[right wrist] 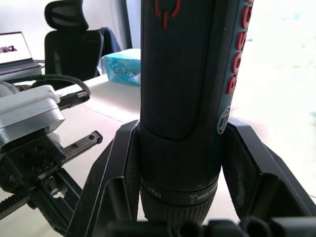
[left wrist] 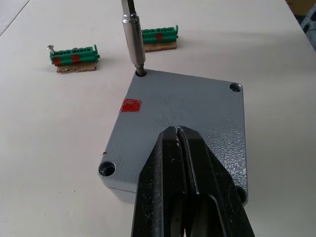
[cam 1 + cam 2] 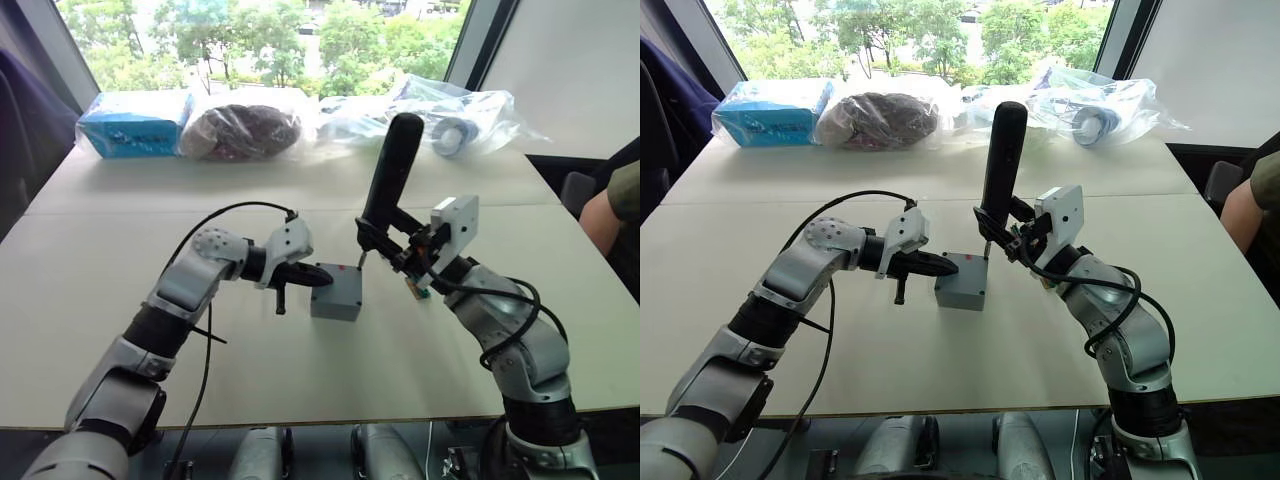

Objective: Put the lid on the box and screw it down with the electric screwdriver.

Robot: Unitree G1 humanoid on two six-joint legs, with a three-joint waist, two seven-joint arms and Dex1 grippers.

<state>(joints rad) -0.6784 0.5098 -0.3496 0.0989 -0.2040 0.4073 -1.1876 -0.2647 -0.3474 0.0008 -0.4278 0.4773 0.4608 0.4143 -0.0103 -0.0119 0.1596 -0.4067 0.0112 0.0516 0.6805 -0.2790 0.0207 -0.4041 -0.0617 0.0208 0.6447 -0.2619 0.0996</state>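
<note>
The grey box [image 3: 335, 300] stands mid-table with the flat grey lid [image 2: 182, 106] lying on top of it; a red mark shows on the lid. My left gripper [image 2: 177, 131] is shut, and its black fingertips rest on the lid's left side. The black electric screwdriver [image 3: 390, 170] stands nearly upright with my right gripper [image 3: 385, 235] shut on its lower body [image 1: 180, 98]. Its metal bit [image 2: 133, 34] sits in one corner screw hole of the lid. Three other corner holes are visible in the left wrist view.
Two green holders on cardboard [image 2: 74, 53] [image 2: 159, 35] lie on the table to the right of the box. A blue carton [image 3: 135, 122] and plastic bags [image 3: 240, 130] [image 3: 450, 115] line the far edge. A person's arm [image 3: 612, 215] is at the right.
</note>
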